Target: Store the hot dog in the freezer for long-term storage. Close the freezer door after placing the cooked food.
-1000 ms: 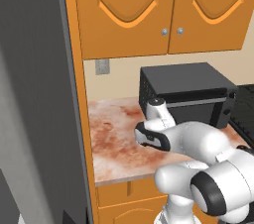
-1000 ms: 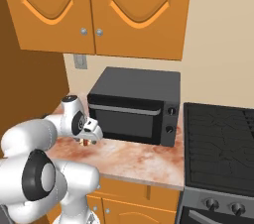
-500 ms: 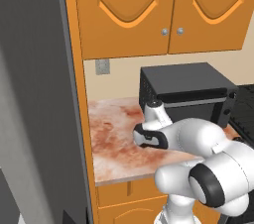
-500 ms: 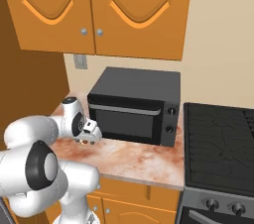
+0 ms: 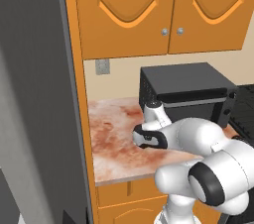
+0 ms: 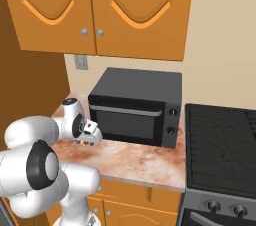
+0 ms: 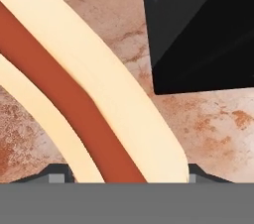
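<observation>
The white robot arm is reaching low over a mottled pink-brown stone counter (image 5: 116,139), with its gripper (image 5: 140,137) pointing down close to the surface in the left base view. In the hand view, the hot dog (image 7: 87,94) is lying directly beneath the hand, a pale tan bun with a red sausage running along its middle, stretching diagonally from the upper left down to the bottom centre, where it is passing between the two dark finger tips (image 7: 57,174) peeking up on either side of it. The tips are flanking the bun closely, but whether they are already pressing on it cannot be told, so the hand's grip is uncertain. The hot dog is resting on the counter. Just beyond the hand, to its upper right in the hand view, the corner of a black microwave (image 6: 136,106) is sitting on the same counter. In the right base view the gripper (image 6: 91,136) is hovering just in front of the microwave's lower left corner. Orange wooden cabinets (image 6: 100,7) are hanging above the hand, and a black stovetop (image 6: 220,147) is lying well apart beyond the microwave.
</observation>
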